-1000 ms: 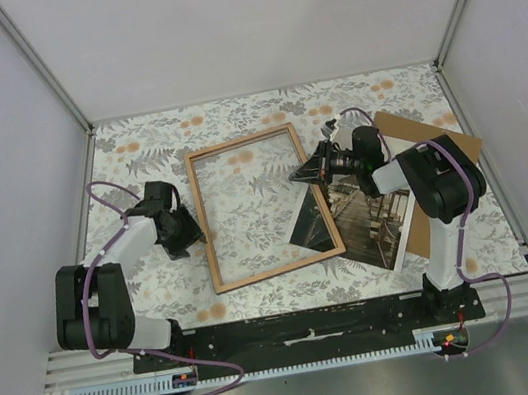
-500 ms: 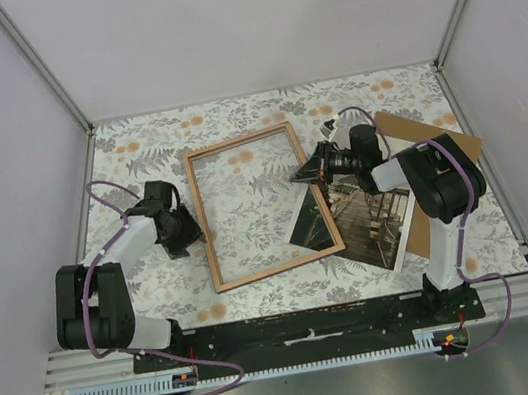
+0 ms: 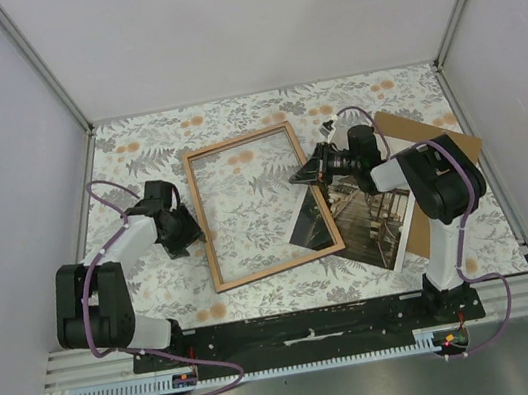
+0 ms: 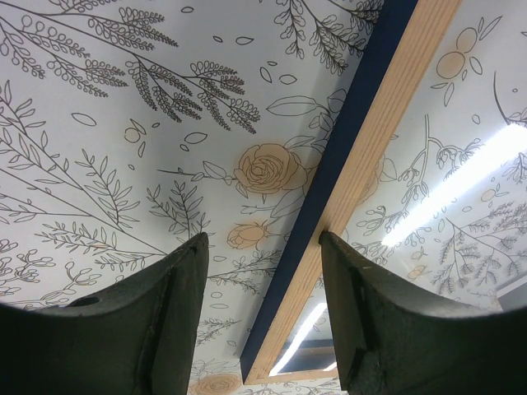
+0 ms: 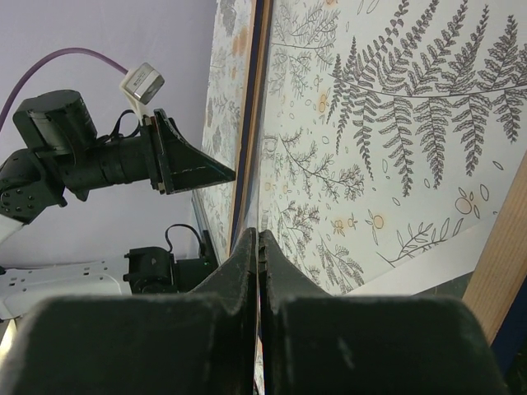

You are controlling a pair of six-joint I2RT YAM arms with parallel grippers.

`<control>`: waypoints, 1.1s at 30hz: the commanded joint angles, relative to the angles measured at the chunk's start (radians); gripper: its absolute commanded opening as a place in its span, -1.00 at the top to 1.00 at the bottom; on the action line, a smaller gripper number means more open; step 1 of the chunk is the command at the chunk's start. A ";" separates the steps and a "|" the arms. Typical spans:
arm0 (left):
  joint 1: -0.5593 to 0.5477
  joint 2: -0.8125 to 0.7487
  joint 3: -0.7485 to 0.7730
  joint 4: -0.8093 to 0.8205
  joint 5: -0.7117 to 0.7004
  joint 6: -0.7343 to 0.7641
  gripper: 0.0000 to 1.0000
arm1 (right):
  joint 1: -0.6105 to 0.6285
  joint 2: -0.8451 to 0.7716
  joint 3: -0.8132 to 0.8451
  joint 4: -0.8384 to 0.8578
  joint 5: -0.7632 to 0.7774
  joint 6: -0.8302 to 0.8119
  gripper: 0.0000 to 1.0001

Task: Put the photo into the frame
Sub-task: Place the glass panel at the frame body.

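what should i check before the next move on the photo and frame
1. Left gripper ready: ok, open beside the frame's left rail.
2. Right gripper holding anything: cannot tell. It is shut at the frame's right rail.
3. Photo picture side up: ok.
4. Photo inside the frame: not ok. Only its left part lies under the frame's near right corner.
5. Backing board clear of the frame: ok, it lies under the photo's right side.
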 commanded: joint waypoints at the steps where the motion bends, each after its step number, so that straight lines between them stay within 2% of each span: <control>1: -0.010 0.053 -0.032 -0.025 -0.072 0.036 -0.26 | 0.030 -0.054 0.024 0.039 0.008 -0.039 1.00; 10: -0.012 0.065 -0.030 -0.025 -0.069 0.034 -0.26 | 0.033 -0.109 0.001 0.027 0.022 -0.080 1.00; 33: -0.015 0.070 -0.030 -0.029 -0.077 0.034 -0.26 | 0.033 -0.099 -0.013 0.084 0.036 -0.062 1.00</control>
